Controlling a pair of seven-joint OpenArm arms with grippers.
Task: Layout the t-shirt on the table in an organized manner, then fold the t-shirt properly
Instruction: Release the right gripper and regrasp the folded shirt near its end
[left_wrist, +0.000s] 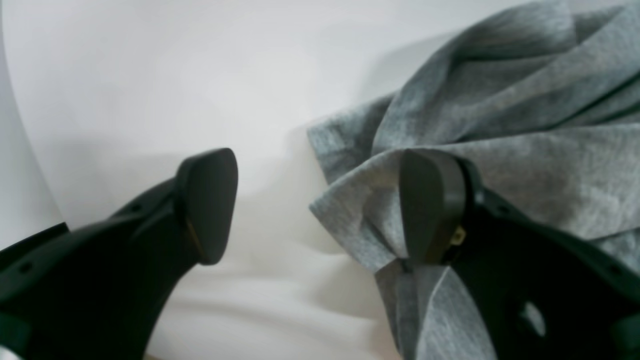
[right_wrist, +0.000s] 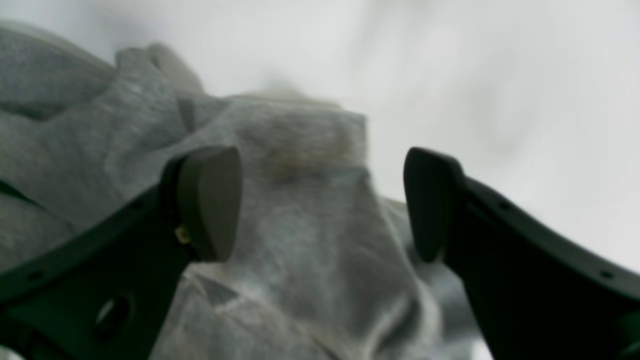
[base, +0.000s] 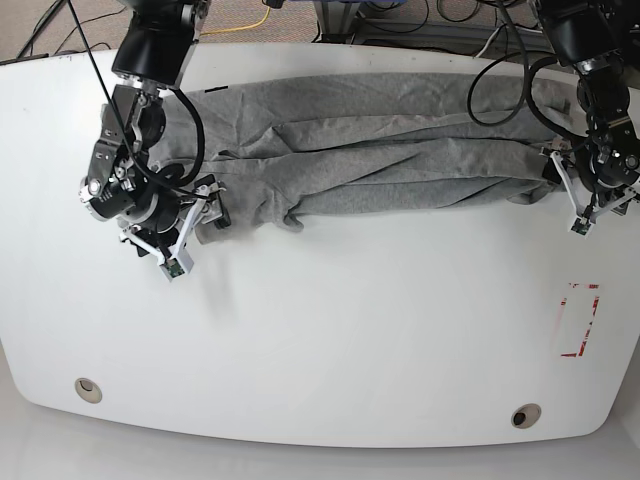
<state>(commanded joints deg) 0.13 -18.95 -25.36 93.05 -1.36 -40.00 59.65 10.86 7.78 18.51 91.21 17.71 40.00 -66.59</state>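
Two grommet holes (base: 87, 389) sit on the worktop's (base: 350, 320) near edge. The t-shirt (base: 380, 160) stretches left-right along the far side. Both the left pincer (left_wrist: 320, 205) and right pincer (right_wrist: 322, 202) gape open at its ends.

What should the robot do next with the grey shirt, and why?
Probably close both grippers on the cloth. The t-shirt lies stretched but bunched in long folds across the table. The left gripper is open at one end, one finger against the fabric; the right gripper is open with cloth between its fingers. A grip at both ends would let the arms spread it flat.
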